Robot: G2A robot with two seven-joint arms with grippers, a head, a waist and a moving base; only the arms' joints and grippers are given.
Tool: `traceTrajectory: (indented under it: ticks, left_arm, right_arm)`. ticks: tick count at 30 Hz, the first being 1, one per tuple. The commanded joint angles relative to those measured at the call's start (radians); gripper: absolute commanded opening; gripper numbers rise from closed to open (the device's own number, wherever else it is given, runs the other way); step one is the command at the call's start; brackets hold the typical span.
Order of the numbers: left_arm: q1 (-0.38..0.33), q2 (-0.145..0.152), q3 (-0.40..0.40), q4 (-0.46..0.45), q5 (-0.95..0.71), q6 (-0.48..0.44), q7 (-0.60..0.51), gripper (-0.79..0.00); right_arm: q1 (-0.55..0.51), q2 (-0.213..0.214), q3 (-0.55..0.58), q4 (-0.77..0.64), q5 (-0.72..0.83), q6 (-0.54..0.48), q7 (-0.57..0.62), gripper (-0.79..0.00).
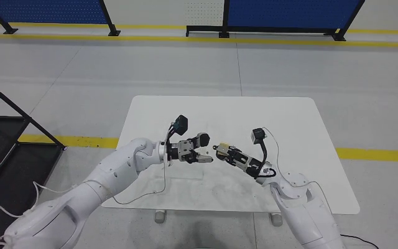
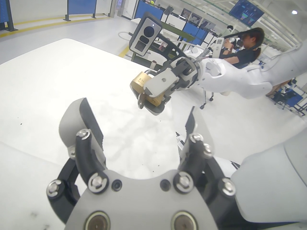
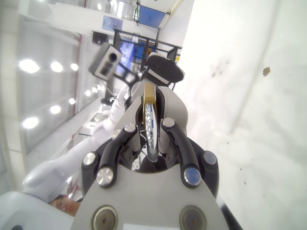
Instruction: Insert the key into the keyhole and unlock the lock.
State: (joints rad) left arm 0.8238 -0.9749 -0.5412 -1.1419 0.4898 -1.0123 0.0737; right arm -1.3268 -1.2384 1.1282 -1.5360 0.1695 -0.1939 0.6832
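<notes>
A brass padlock [image 2: 140, 81] with a chrome shackle [image 3: 151, 125] is held above the white table, my right gripper [image 2: 150, 99] shut on its body. A key [image 2: 141, 101] sticks out of the lock's end that faces my left gripper [image 2: 139, 120]. That gripper stands open and empty a short way from the key, its fingers [image 2: 82, 118] spread wide. In the top view the left gripper [image 1: 202, 154] and right gripper [image 1: 225, 149] meet tip to tip over the table's middle, with the padlock [image 1: 220, 147] between them. In the right wrist view the right gripper [image 3: 150, 92] clamps the padlock [image 3: 148, 94].
The white table [image 1: 280, 124] is bare around the arms, with small dark specks [image 3: 266, 71] on it. A black rack [image 1: 12, 143] stands on the floor to the left. Blue partition panels [image 1: 50, 11] line the back.
</notes>
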Motion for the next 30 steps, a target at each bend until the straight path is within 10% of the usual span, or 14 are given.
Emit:
traceTrajectory:
  ticks: [1, 3, 9, 14, 30]
  left_arm:
    - [-0.016, 0.005, 0.011, -0.004, -0.010, 0.000, -0.027, 0.000]
    - [-0.031, 0.010, 0.018, -0.005, -0.024, 0.000, -0.043, -0.003]
    - [-0.067, 0.015, 0.048, -0.003, -0.051, 0.000, -0.072, -0.419]
    - [-0.089, 0.016, 0.078, 0.005, -0.066, 0.000, -0.081, -0.545]
    - [-0.135, 0.018, 0.156, 0.018, -0.082, 0.000, -0.053, -0.619]
  right_arm:
    - [0.000, 0.000, 0.000, 0.000, 0.000, 0.000, 0.000, -0.785]
    - [0.000, 0.000, 0.000, 0.000, 0.000, 0.000, 0.000, -0.785]
    - [0.000, 0.000, 0.000, 0.000, 0.000, 0.000, 0.000, -0.785]
    - [0.000, 0.000, 0.000, 0.000, 0.000, 0.000, 0.000, -0.785]
    - [0.000, 0.000, 0.000, 0.000, 0.000, 0.000, 0.000, -0.785]
